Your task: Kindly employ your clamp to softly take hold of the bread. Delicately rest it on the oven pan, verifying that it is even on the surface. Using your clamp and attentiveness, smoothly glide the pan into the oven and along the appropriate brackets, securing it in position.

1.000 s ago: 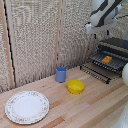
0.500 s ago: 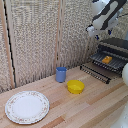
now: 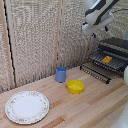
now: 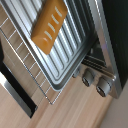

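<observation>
I see my clamp point(image 3: 93, 34) raised above the oven point(image 3: 113, 51), holding nothing; its fingers stand wide open. Below it, the bread point(image 3: 106, 59) lies flat on the oven pan point(image 3: 111, 64), at the oven's open front. On the wooden table point(image 3: 95, 107) sit a blue cup point(image 3: 61, 74), yellow bowl point(image 3: 75, 86) and patterned plate point(image 3: 27, 106).

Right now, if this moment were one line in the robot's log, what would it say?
bread: lying on oven pan | pan: sticking out of oven | tool: raised above, apart from bread, grip open
</observation>
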